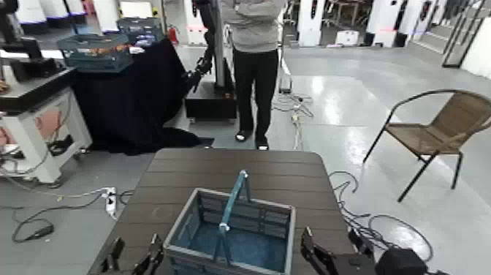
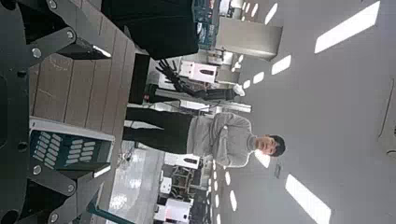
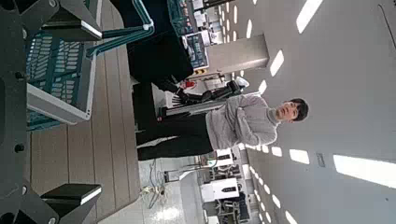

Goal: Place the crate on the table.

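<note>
Left pincer point(image 1: 136, 246), right pincer point(image 1: 331, 239) | open, beside crate point(image 1: 252, 247) | table point(image 1: 288, 172) space beyond

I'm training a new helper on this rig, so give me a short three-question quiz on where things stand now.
1. True or false: the crate rests on the dark brown table.
2. Fill in the blank: the crate's handle stands ____, rather than folded down on the rim.
3. Which side of the crate is the right gripper on: the robot's left or its right, and are its jaws open or shut?

Key: 1. True. 2. Up. 3. The robot's right; open.
</note>
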